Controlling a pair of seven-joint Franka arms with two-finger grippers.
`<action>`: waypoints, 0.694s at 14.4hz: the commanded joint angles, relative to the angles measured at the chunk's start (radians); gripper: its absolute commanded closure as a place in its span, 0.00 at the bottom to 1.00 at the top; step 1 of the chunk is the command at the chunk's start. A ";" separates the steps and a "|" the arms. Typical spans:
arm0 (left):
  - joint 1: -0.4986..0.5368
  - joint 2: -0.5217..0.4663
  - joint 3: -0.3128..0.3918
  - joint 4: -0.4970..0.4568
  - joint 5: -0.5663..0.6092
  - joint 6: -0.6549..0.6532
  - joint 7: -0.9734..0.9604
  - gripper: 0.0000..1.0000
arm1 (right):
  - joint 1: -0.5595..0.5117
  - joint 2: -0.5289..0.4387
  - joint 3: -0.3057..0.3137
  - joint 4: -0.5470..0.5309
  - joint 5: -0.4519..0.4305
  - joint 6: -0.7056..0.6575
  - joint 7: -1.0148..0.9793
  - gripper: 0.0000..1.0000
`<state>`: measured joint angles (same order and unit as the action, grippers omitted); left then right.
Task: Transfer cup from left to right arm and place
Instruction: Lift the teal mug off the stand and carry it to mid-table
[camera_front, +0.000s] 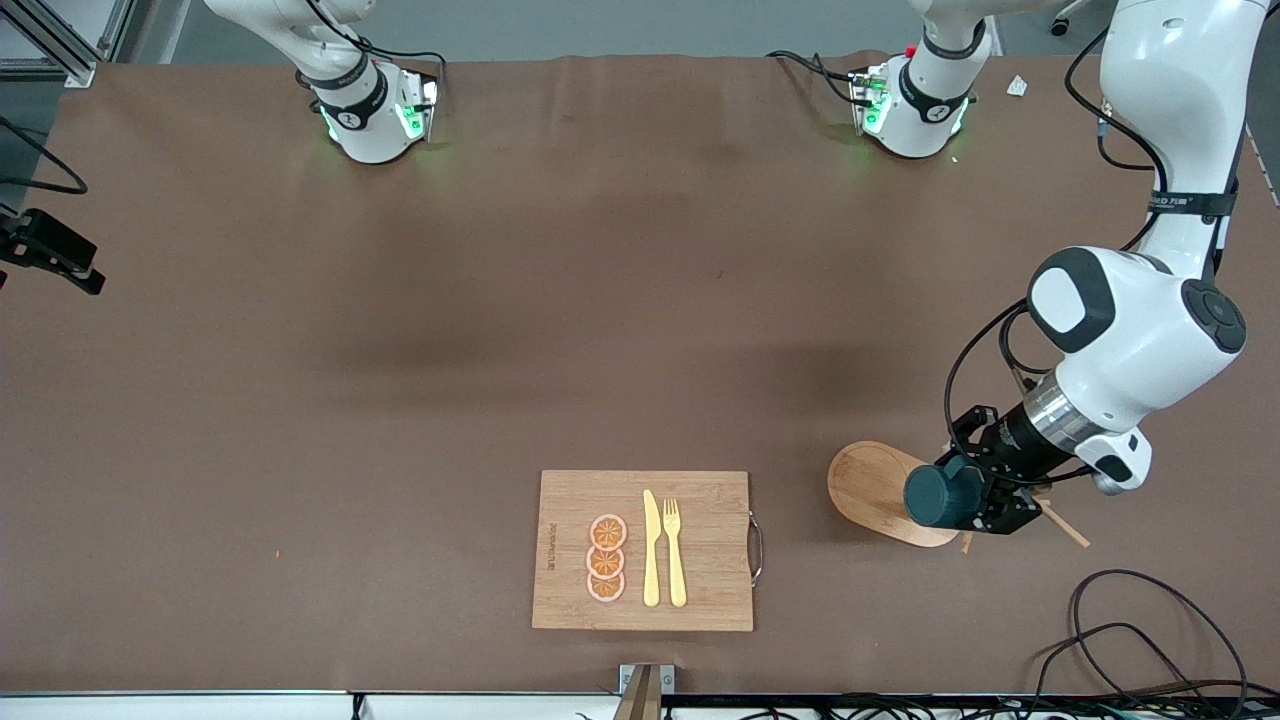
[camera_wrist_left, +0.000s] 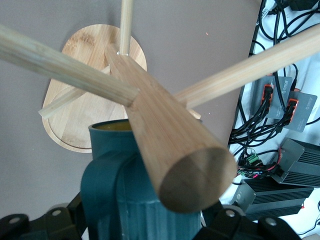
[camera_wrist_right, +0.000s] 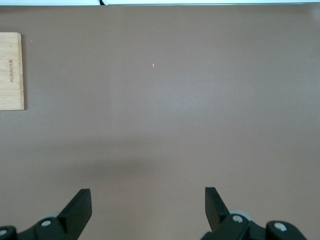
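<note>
Front view, lower right of the frame: you find the cup (camera_front: 943, 495) hanging on the wooden peg rack (camera_front: 880, 490), lying on its side with its long axis roughly level and its closed bottom turned toward the board end of the table. The left gripper (camera_front: 985, 497) sits right at the cup, coming in from the handle side; the left arm is the only arm anywhere near it. In the left wrist view, low in the frame, the cup (camera_wrist_left: 125, 200) fills the space between the black fingers (camera_wrist_left: 50, 222), handle toward the camera and tan inside just showing at the rim, while the rack's thick post (camera_wrist_left: 170, 145) runs past it with pegs crossing overhead. The fingers stand narrowed about the cup's body, one on each flank, but you cannot tell whether they are clamped on it yet. My judgement: the lift must draw the cup off along its peg. The right gripper (camera_wrist_right: 147, 210) waits over bare table (camera_wrist_right: 175, 100), fingers wide apart and holding nothing, a corner of the cutting board (camera_wrist_right: 12, 70) at the upper left of its wrist view.
</note>
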<state>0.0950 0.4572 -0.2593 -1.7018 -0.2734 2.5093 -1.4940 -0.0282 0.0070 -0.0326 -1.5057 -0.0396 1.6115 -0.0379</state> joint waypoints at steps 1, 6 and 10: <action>-0.003 0.014 -0.003 0.025 -0.012 0.002 0.001 0.14 | -0.004 -0.022 0.003 -0.025 -0.013 0.011 -0.008 0.00; -0.003 0.014 -0.003 0.025 -0.010 0.002 0.003 0.26 | -0.004 -0.021 0.003 -0.025 -0.013 0.013 -0.008 0.00; -0.003 0.005 -0.006 0.039 -0.010 -0.001 -0.005 0.27 | -0.006 -0.021 0.003 -0.025 -0.013 0.013 -0.008 0.00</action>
<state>0.0947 0.4576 -0.2595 -1.6910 -0.2734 2.5093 -1.4940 -0.0284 0.0070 -0.0329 -1.5057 -0.0396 1.6122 -0.0379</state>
